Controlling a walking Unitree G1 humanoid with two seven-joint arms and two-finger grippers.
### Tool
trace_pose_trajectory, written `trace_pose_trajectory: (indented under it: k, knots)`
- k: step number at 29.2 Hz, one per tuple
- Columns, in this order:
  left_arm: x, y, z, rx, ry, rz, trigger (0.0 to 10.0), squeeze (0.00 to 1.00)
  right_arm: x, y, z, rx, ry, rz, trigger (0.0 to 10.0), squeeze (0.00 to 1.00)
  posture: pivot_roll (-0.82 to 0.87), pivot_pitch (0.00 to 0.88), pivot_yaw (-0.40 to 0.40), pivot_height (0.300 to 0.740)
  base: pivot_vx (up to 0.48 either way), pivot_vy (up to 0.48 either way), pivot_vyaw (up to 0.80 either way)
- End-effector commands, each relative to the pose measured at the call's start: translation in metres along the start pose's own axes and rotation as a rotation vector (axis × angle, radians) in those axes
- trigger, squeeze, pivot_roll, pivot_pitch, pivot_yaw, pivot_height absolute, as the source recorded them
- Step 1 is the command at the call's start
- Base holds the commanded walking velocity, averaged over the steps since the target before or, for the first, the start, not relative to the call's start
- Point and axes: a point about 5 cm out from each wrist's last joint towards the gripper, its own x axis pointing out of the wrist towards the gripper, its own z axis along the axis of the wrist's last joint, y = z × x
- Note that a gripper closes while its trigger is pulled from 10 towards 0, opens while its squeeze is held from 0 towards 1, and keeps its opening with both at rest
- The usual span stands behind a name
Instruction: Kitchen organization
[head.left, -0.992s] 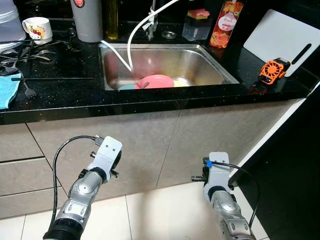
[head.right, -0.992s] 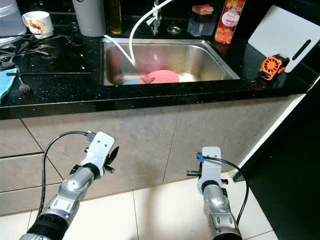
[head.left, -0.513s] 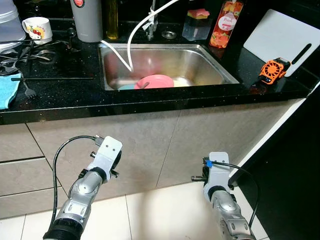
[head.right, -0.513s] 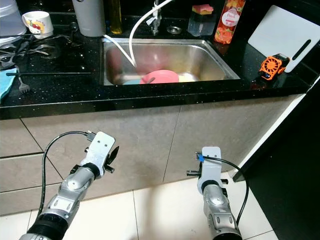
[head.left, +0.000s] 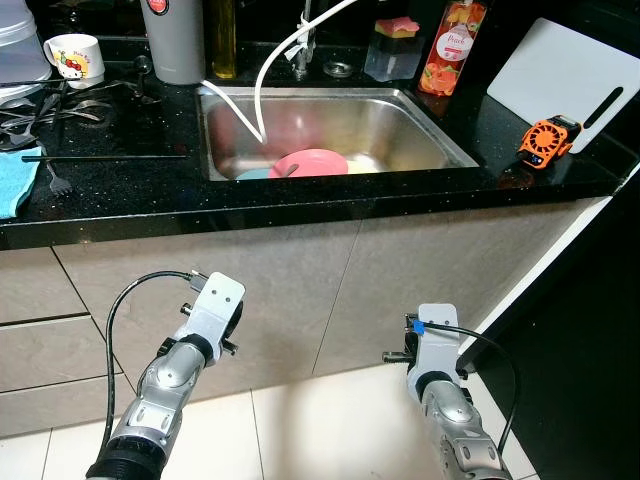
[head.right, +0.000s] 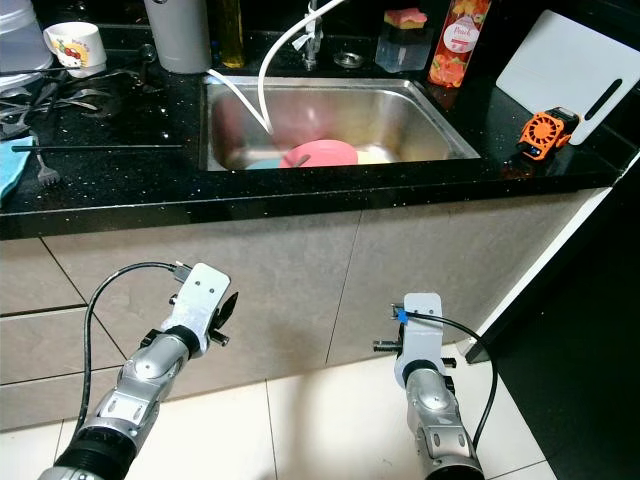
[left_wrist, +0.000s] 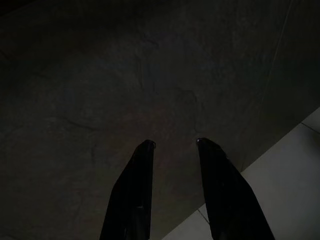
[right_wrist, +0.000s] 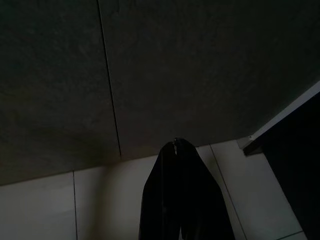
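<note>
Nothing tidied yet, by the look of it. Both arms hang low in front of the cabinet doors, below the worktop's front edge: left gripper (left_wrist: 174, 145) with fingers parted and empty, right gripper (right_wrist: 176, 142) with fingers pressed together, holding nothing. Whole job apparently ahead.

Dishes lie in the sink (head.left: 432, 128), near its front wall: one pink bowl (head.left: 312, 162), with a pale blue piece (head.left: 252, 173) just beside it on the left and a yellowish piece (head.left: 362, 166) on the right. One white hose (head.left: 268, 62) drops from the tap into the basin.

On the black worktop (head.left: 300, 195), counted:
- one mug (head.left: 74, 57), back left corner
- one grey canister (head.left: 175, 40), just left of the sink's back corner
- one dark bottle (head.left: 222, 38) beside it
- one red-labelled bottle (head.left: 446, 48) behind the sink's right corner
- one clear tub (head.left: 393, 50) with a pink and yellow sponge on top
- one white cutting board (head.left: 566, 74) leaning at the right end
- one orange gadget (head.left: 547, 140) near the right front edge
- one blue cloth (head.left: 12, 180) at the left edge
- one fork (head.left: 52, 176) beside it

Likely next: raising an arm toward the sink or worktop.
</note>
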Motion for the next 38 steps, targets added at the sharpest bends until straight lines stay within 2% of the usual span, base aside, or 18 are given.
trace_pose_trajectory:
  k: [1, 38]
  knots:
    - [0.0015, -0.0068, -0.0018, -0.004, 0.014, -0.02, 10.0, 0.0, 0.0005, -0.0035, -0.001, 0.002, 0.012, -0.009, 10.0, 0.0, 0.12, 0.057, -0.091, 0.74, 0.0, 0.0, 0.0]
    - [0.0008, -0.0073, -0.0034, -0.003, 0.017, -0.023, 10.0, 0.0, 0.001, -0.0014, -0.0012, -0.004, 0.011, 0.002, 10.0, 0.0, 0.13, 0.042, -0.092, 0.74, 0.0, 0.0, 0.0]
